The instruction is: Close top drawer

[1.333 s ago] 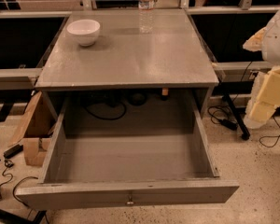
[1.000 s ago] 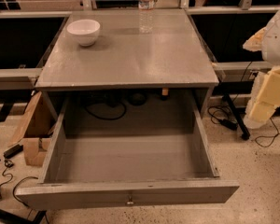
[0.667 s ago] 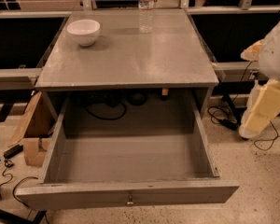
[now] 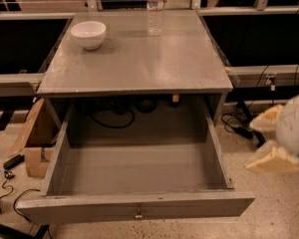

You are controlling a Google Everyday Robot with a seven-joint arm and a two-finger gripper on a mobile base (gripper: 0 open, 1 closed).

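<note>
Gripper [image 4: 259,144] low at right edge, clear of the pulled-out top drawer [image 4: 189,207]; partly open, empty.

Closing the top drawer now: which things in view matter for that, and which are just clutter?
For the job:
top drawer, pulled fully out
gripper, open, right of the drawer, not touching it

Lying about:
white bowl
water bottle
cardboard box
</note>
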